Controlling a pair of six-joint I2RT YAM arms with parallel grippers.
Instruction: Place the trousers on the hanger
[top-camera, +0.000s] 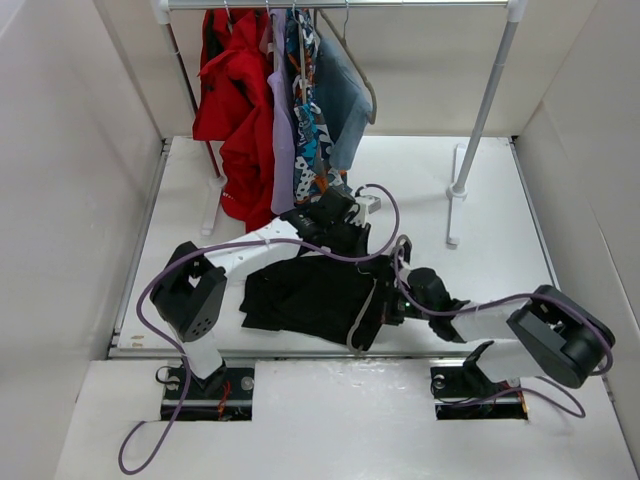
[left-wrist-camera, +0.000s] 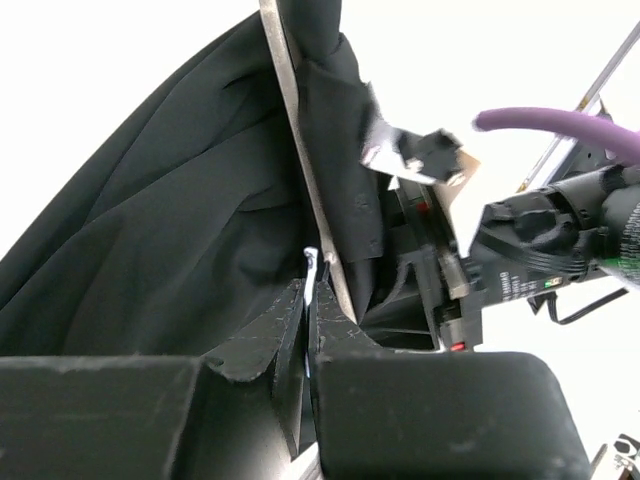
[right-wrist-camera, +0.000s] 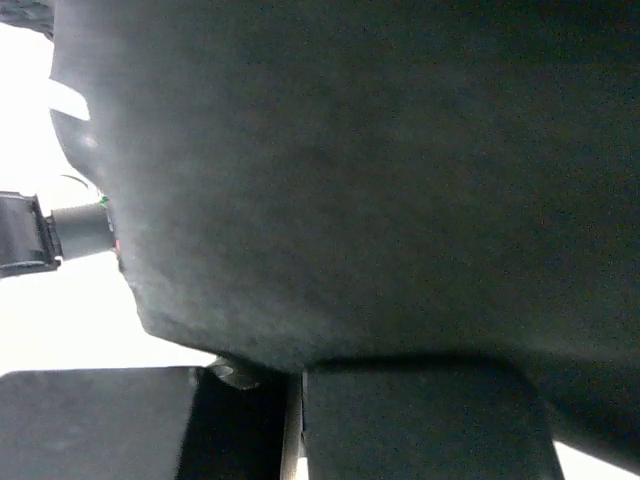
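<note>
Clamping shut on the hanger (left-wrist-camera: 300, 150) mid-frame, the left fingers (left-wrist-camera: 265, 345) steady it so the trousers (top-camera: 300, 295) drape over, while whether the cloth-smothered right fingers (right-wrist-camera: 420, 420) grip anything I cannot tell.

One trousers (top-camera: 300, 295), one hanger (left-wrist-camera: 290, 110), four hung garments (top-camera: 240, 110).

Side by side: the left arm (top-camera: 250, 248) and right arm (top-camera: 480, 322) pair white links with bulky black joints, trailed by purple cables (left-wrist-camera: 540, 122). The left gripper (left-wrist-camera: 308, 298) has matte black, rough-textured fingers (left-wrist-camera: 265, 338).
</note>
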